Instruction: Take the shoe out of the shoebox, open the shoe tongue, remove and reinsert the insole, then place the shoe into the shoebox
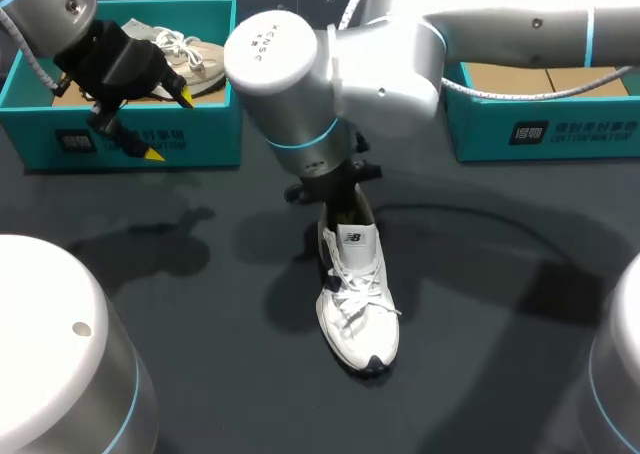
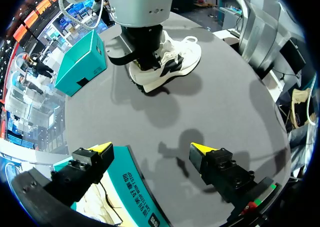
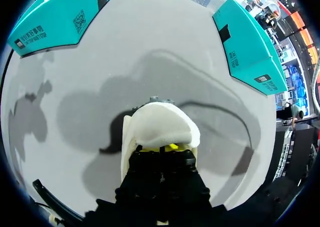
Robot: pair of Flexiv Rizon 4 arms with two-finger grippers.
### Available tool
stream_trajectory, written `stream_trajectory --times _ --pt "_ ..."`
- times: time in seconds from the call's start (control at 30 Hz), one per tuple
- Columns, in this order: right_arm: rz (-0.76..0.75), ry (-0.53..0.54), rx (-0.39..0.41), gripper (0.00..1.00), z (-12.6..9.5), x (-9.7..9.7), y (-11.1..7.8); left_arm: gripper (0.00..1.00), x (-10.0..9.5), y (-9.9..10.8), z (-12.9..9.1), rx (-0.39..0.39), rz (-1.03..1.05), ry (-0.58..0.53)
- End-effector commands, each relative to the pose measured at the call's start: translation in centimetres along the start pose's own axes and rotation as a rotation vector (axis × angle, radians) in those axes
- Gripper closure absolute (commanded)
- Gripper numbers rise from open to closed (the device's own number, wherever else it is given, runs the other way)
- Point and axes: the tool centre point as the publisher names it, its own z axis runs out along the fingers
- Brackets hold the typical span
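Observation:
A white shoe [image 1: 358,304] [image 2: 172,62] stands on the dark table, toe toward the front edge, laces loose and tongue raised. My right gripper [image 1: 335,189] [image 3: 160,148] comes down at its heel opening and is shut on a plain white curved piece, seemingly the insole [image 3: 162,127]. That piece and my gripper hide much of the shoe in the right wrist view. My left gripper [image 1: 168,125] [image 2: 151,148] hangs open above the front wall of the left teal shoebox [image 1: 200,139] [image 2: 135,187], holding nothing.
A beige shoe [image 1: 190,59] lies inside the left shoebox. A second teal box [image 1: 540,129] [image 2: 80,62] with a cardboard-coloured inside stands at the back right. My right arm spans the table's back middle.

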Motion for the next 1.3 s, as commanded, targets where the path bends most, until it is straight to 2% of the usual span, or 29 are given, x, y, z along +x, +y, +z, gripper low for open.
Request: stream_trajectory --times 0.03,0.4,0.63,0.77,1.03,1.3 --pt "-0.001 0.074 0.032 1.0 2.1 -0.4 0.2 0.0 0.1 -0.1 0.0 -0.004 0.001 0.0" --pt "0.009 0.203 0.127 1.0 4.8 0.7 -1.2 0.0 0.1 -0.1 0.0 -0.004 0.001 0.0" --pt "0.005 0.179 0.117 1.0 0.6 -0.2 -1.6 0.0 0.1 -0.1 0.0 -0.004 0.001 0.0" --pt "-0.017 0.167 0.13 1.0 -0.8 -0.6 -1.4 0.0 0.1 -0.1 0.0 -0.004 0.001 0.0" --pt "-0.042 0.18 0.18 1.0 -2.2 -0.6 -1.5 0.0 0.1 -0.1 0.0 -0.004 0.001 0.0" --pt "-0.027 0.212 0.238 1.0 -2.7 -0.5 -2.8 0.0 0.1 -0.1 0.0 -0.004 0.001 0.0"
